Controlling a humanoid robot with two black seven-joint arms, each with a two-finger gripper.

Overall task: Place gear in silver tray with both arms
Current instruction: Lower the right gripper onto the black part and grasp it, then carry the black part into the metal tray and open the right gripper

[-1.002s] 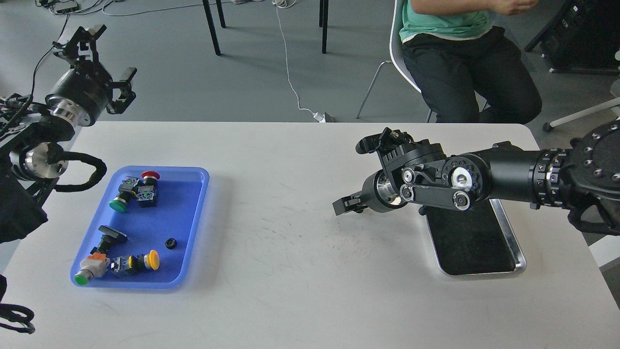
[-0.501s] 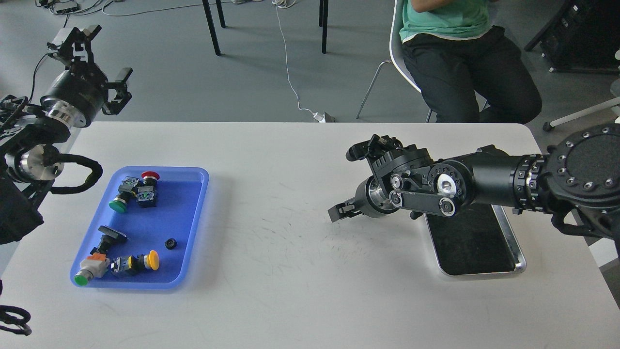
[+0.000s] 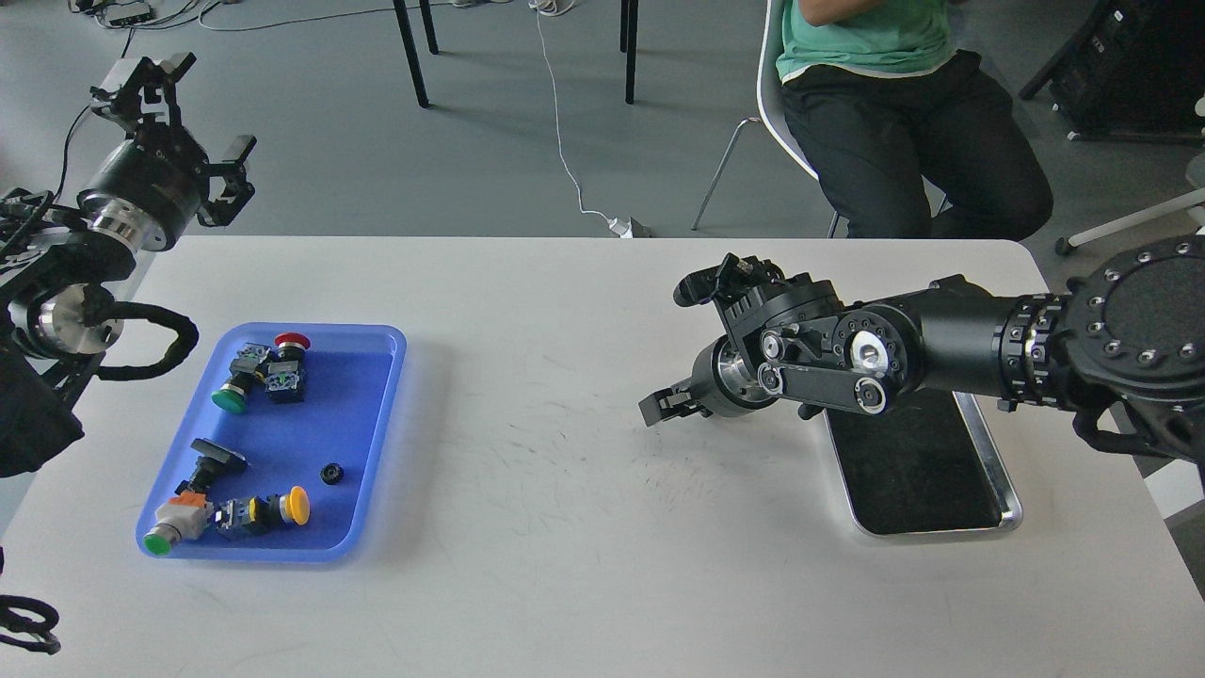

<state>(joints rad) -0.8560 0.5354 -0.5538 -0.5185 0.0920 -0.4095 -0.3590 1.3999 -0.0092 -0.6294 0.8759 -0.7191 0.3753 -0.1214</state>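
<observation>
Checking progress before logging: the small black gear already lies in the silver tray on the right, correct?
No. The head view shows the gear lying in the blue tray on the left; the silver tray on the right holds nothing visible.

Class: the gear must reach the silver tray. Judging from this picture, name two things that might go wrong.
1. The gear is tiny and sits in the blue tray near the yellow button; a grasp may slip or knock it.
2. The right arm hangs over the silver tray, perhaps blocking placement.
</observation>
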